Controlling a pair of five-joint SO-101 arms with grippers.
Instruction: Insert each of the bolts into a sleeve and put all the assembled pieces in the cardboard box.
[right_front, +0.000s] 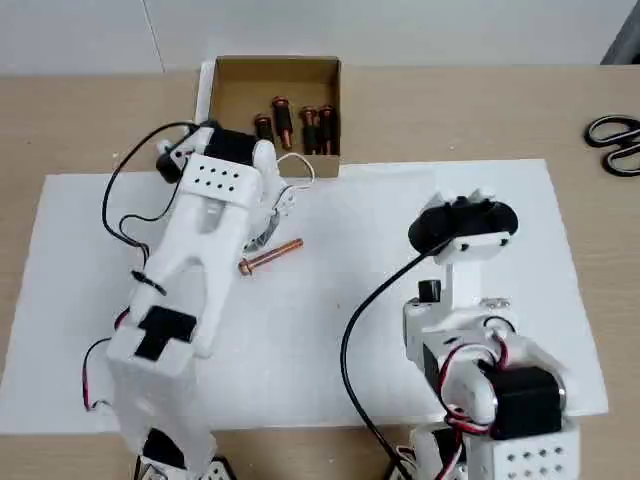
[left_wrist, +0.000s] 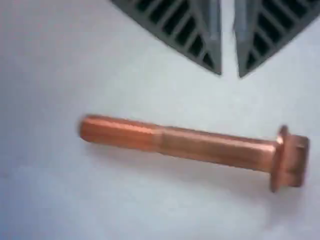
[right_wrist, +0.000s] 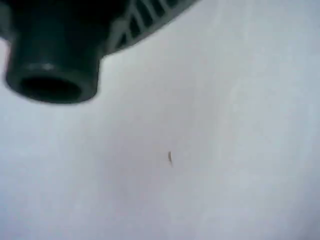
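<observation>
A copper bolt lies flat on the white sheet, its flanged head toward the near left. My left gripper hovers just beyond it on the box side, its jaws almost together with only a thin gap and nothing between them. A black sleeve sits in my right gripper, which is shut on it above the sheet's right half, and the sleeve's open bore faces the camera. The cardboard box at the back holds several assembled pieces.
The white sheet covers the middle of the wooden table. Scissors lie at the far right edge. A black cable runs across the sheet between the arms. The box stands directly behind the left arm.
</observation>
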